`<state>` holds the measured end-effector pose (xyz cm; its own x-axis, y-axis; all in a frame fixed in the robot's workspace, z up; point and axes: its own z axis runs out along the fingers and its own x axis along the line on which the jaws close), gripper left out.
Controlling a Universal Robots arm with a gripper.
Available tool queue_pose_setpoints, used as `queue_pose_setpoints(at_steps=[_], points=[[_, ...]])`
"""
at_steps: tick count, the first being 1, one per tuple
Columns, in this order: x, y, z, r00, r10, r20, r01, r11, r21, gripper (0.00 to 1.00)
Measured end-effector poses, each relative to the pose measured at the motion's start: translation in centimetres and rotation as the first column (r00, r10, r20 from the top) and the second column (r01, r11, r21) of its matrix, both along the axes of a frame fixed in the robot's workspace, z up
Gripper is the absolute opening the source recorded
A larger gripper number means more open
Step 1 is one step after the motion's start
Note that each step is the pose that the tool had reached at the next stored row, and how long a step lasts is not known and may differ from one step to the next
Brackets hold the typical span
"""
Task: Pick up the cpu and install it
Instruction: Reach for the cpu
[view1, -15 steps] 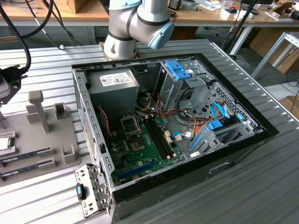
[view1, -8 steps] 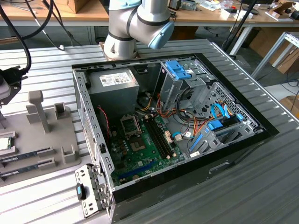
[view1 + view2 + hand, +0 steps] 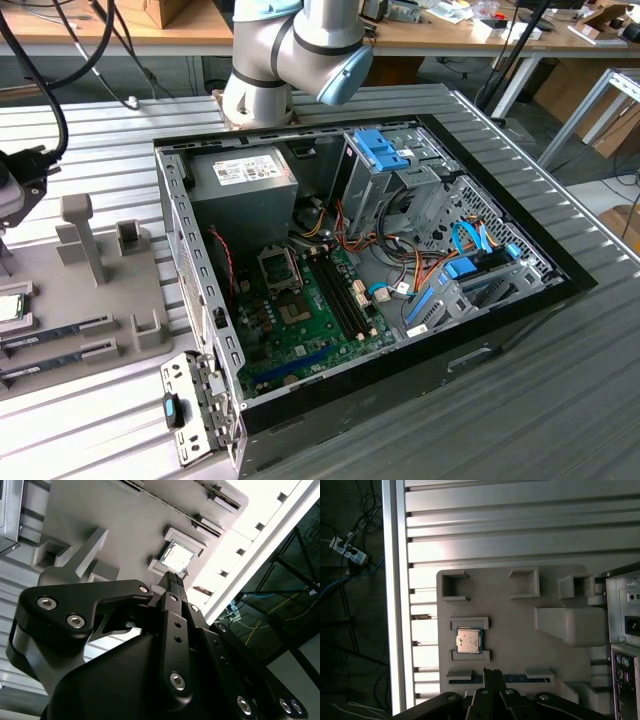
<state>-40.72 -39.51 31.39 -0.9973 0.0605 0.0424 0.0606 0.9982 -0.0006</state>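
First wrist view: cpu [image 3: 469, 642] lies in a pocket of the grey tray [image 3: 510, 625]. Gripper [image 3: 492, 671] nearby, not touching, fingers pressed together, holding nothing.

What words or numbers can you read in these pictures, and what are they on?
On the power supply, a white label: there is print, but it is too small to read.
On top of the cpu: faint marks, too blurred to read.
No word, number or sign anywhere else can be read.
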Motion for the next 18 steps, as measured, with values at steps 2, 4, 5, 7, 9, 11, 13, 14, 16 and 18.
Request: queue_pose_setpoints(at_steps=[2,4,5,7,9,11,13,14,16,18], points=[[0.00,0.00,-0.06,1.0000,0.000,-0.0001,0.000,1.0000,-0.0001,0.11],[0.00,0.00,-0.14,1.0000,0.000,-0.0001,0.000,1.0000,-0.0001,0.11],[0.00,0.00,-0.17,1.0000,0.000,-0.0001,0.000,1.0000,-0.0001,0.11],[0.00,0.00,-0.23,1.0000,0.000,-0.0001,0.000,1.0000,-0.0001,0.11],[-0.01,0.00,-0.30,1.0000,0.000,-0.0001,0.000,1.0000,0.0000,0.11],[-0.01,0.00,-0.35,1.0000,0.000,-0.0001,0.000,1.0000,0.0000,0.11],[-0.01,0.00,-0.41,1.0000,0.000,-0.0001,0.000,1.0000,-0.0001,0.11],[-0.01,0.00,-0.43,1.0000,0.000,-0.0001,0.000,1.0000,-0.0001,0.11],[-0.12,0.00,-0.60,1.0000,0.000,-0.0001,0.000,1.0000,-0.0001,0.11],[-0.23,0.10,-0.71,1.0000,0.000,0.0000,0.000,1.0000,0.0000,0.11]])
